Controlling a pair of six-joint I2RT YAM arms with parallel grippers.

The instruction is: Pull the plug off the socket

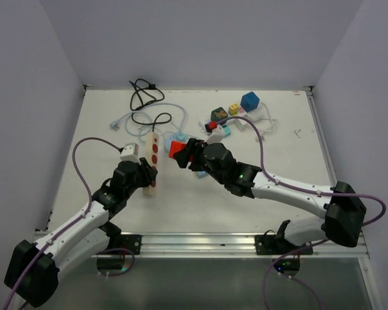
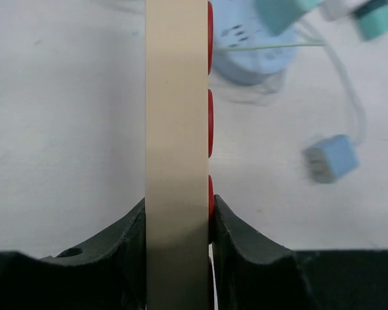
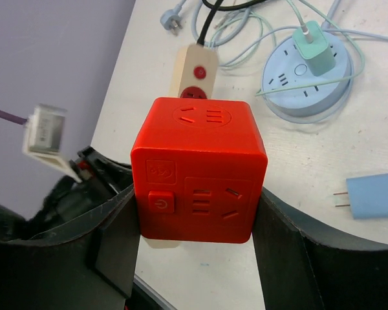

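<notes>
Right wrist alone: power button (image 3: 160, 202) on red plug (image 3: 197, 152) in right tool (image 3: 195, 226)

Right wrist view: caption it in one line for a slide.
Right gripper clamps the red cube plug, beige power strip behind it.

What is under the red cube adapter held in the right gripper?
The beige power strip lies below the red cube adapter; its far end and a near sliver show. The cube covers the rest, and its own prongs are hidden.
</notes>
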